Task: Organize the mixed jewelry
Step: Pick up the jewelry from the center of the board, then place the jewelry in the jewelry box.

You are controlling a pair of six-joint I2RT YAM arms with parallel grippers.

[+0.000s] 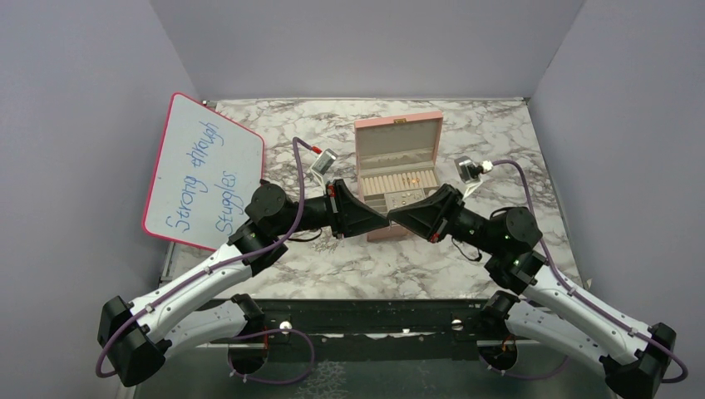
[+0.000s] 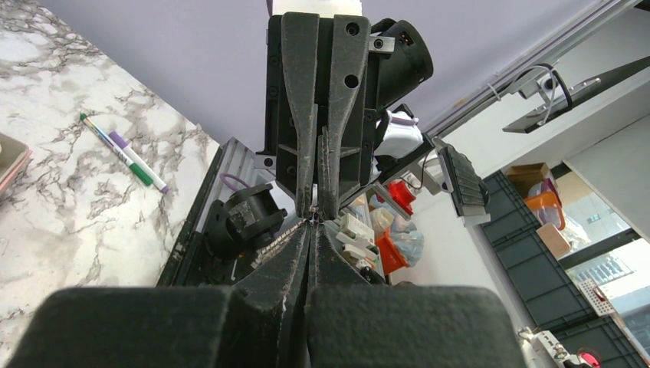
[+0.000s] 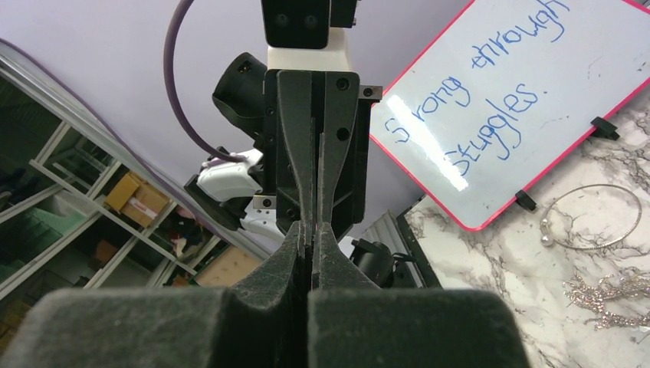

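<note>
Both are pressed together: the left gripper (image 2: 310,230) meets the right gripper (image 3: 310,230) tip to tip before the pink jewelry box (image 1: 397,123); a silver hoop (image 3: 605,185) and glittery strands (image 3: 613,295) lie on the marble table (image 3: 490,261)

The box (image 1: 397,170) stands mid-surface (image 1: 499,133), with the whiteboard (image 1: 204,170) leaning at its 9 o'clock. At the box's 6 o'clock, the left tool (image 1: 381,222) and right tool (image 1: 396,220) meet tip to tip. The hoop (image 3: 594,218) lies on the surface at the box's 8 o'clock, before the whiteboard, a chain piece (image 3: 613,295) just beside it.
</note>
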